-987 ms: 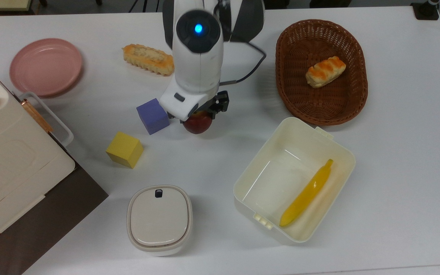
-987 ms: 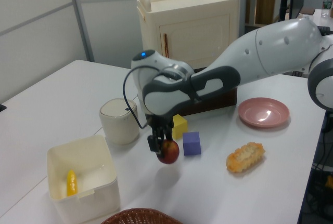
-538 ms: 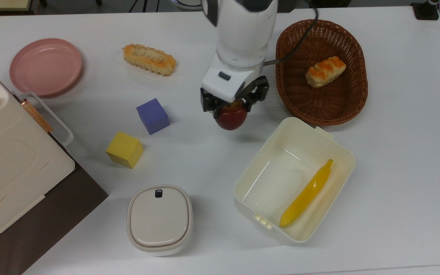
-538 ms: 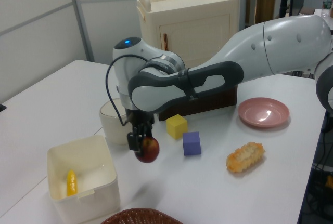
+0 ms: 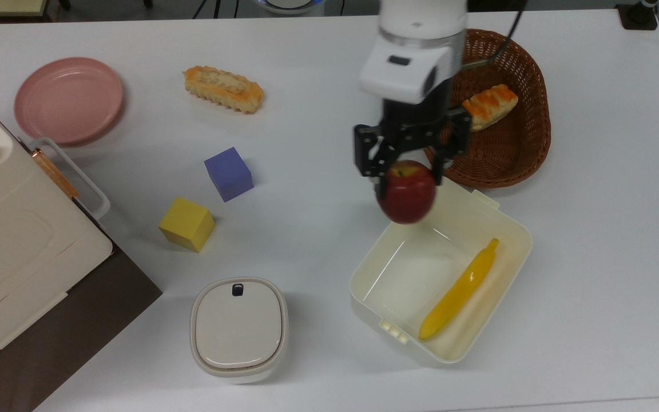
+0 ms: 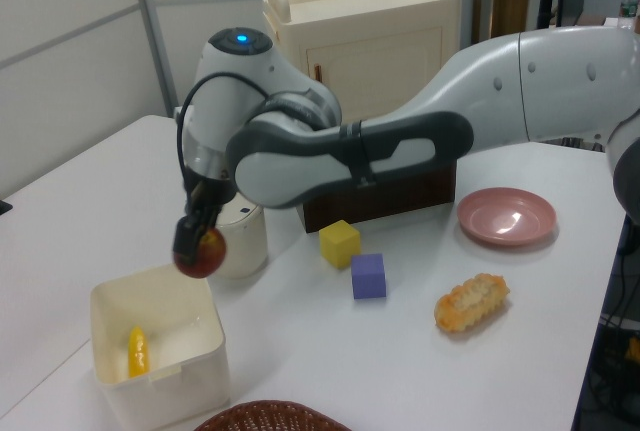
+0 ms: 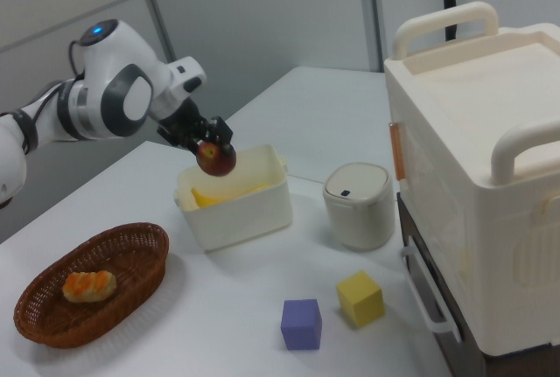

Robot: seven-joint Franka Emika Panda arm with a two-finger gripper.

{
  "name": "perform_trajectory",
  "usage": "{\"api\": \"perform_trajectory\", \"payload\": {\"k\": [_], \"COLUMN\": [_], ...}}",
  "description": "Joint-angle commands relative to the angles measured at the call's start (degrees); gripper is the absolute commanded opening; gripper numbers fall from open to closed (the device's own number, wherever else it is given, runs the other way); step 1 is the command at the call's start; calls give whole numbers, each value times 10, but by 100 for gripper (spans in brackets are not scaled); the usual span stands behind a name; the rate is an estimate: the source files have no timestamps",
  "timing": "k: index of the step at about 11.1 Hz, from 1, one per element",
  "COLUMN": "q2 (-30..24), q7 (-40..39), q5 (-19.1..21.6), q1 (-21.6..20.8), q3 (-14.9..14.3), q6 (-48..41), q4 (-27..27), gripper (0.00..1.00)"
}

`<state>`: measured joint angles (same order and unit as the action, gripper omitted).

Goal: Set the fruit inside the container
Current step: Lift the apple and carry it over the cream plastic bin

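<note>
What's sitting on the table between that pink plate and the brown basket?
In the top view, a ridged orange-topped bread roll lies between the pink plate and the wicker basket; the arm also crosses there.

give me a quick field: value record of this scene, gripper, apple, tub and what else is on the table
gripper: shut on the apple, held in the air
apple: dark red, off the table, over the tub's corner nearest the basket
tub: cream, open, on the table
banana: yellow, lying inside the tub
basket: brown wicker, holds one pastry
other items: pink plate, second pastry, purple cube, yellow cube, lidded box
task state: apple not yet in the tub
</note>
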<state>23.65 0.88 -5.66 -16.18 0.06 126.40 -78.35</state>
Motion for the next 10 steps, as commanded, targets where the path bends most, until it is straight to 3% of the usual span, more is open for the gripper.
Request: {"api": "perform_trajectory", "payload": {"k": [1, 2, 4, 10], "q2": [24, 26, 26, 18], "q7": [55, 61, 66, 65], "q5": [-74, -78, -78, -74], "q1": [-41, -48, -50, -42], "q3": [-8, -8, -8, -15], "q6": [60, 67, 67, 59], "q4": [-1, -2, -3, -10], "gripper": [76, 81, 100, 100]}}
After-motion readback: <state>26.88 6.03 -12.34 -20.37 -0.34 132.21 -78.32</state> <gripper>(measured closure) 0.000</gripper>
